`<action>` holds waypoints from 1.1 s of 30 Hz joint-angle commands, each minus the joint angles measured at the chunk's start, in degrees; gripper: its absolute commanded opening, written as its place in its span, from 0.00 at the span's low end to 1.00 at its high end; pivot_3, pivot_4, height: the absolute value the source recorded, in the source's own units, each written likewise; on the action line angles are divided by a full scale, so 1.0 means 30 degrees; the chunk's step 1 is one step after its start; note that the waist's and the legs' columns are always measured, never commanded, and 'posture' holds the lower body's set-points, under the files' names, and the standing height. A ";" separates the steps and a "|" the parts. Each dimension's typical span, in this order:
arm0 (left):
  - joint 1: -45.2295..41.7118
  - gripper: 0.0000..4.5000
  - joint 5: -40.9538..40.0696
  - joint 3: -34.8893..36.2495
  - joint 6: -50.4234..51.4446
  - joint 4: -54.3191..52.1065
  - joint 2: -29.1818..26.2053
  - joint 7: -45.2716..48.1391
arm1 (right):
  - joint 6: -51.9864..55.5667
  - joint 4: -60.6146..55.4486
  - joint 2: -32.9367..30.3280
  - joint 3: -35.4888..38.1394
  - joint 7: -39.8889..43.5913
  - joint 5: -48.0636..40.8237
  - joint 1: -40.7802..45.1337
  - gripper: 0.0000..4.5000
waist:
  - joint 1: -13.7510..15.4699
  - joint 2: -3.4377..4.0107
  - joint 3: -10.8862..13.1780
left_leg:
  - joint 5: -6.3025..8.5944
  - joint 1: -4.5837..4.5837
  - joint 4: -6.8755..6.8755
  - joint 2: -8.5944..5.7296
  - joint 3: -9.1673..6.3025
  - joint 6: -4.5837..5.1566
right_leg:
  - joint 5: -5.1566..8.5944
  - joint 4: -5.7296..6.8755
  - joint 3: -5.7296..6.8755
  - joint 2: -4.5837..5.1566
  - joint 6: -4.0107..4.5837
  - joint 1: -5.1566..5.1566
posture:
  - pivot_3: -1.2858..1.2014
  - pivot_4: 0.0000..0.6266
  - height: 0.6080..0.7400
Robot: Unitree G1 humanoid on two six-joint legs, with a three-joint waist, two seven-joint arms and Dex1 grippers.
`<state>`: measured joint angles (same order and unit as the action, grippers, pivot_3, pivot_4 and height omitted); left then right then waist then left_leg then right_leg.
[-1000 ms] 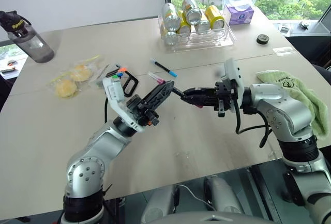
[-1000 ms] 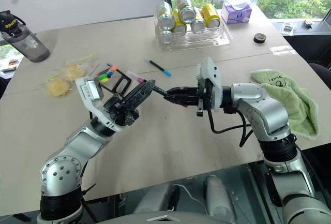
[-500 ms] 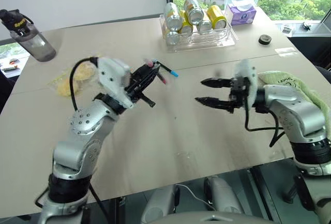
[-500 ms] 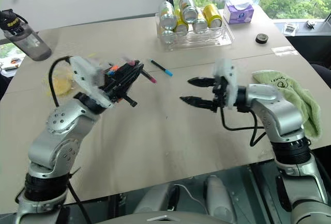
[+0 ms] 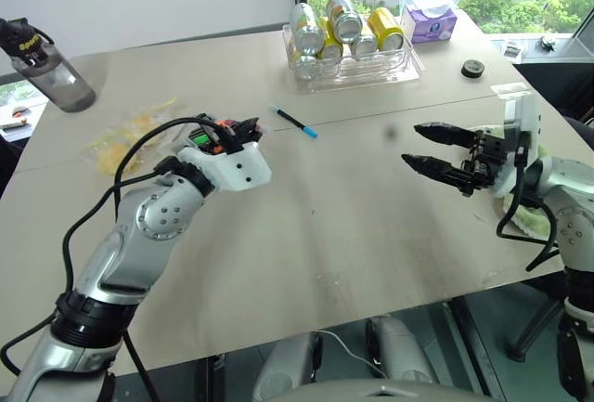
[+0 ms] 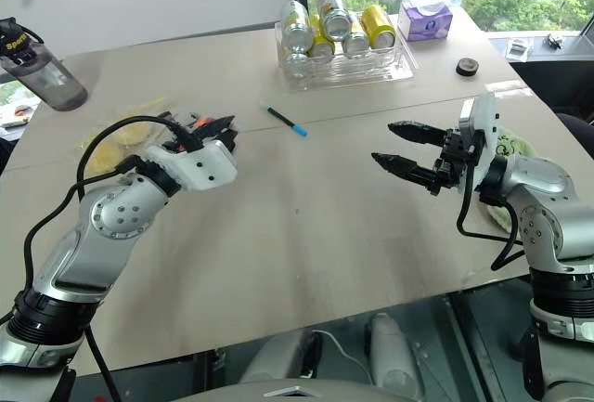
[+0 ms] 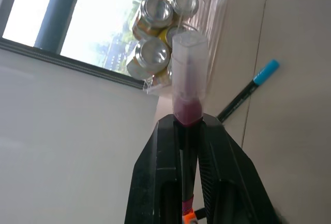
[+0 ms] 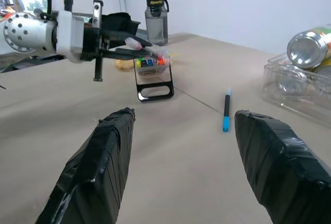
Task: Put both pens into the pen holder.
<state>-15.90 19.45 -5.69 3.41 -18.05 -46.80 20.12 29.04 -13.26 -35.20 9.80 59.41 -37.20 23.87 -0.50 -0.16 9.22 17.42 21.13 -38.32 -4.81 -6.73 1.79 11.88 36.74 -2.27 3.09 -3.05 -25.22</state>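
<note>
Left claw (image 7: 189, 131) grips the pink-ended pen (image 7: 187, 79) just above the pen holder (image 8: 151, 68); right claw (image 5: 429, 145) hangs released, well apart, over the worktop (image 5: 334, 226), where the blue-ended pen (image 5: 293, 123) lies between them, near the cans (image 5: 339, 26)

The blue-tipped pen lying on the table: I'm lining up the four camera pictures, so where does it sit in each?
Left eye view: blue-tipped pen lies on the table, just in front of the tray of cans.
Right eye view: same spot.
Left wrist view: beyond the left gripper, which grips the pink pen.
Right wrist view: between the open right gripper's fingers.
Shared landmark: the tray of cans.
</note>
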 commanded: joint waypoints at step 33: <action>0.0224 0.00 0.1865 0.2344 0.3293 0.0322 0.2281 -0.0021 | -0.1536 0.0444 0.0106 -0.0210 -0.0009 -0.0117 0.1164 0.73 | -0.0019 -0.0003 -0.0004 | -0.0002 0.0068 -0.0036 -0.0003 0.0007 0.0000 | -0.0002 0.0043 0.0002 -0.0001 -0.0001 -0.0070 | 0.52 0.24 0.99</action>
<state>-13.97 24.48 0.11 12.37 -16.61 -39.90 20.23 25.86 -10.63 -34.92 8.23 59.60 -37.00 26.06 -0.56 -0.17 9.21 17.41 21.33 -38.44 -4.82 -6.71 1.79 11.87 36.88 -2.25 3.09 -3.06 -25.43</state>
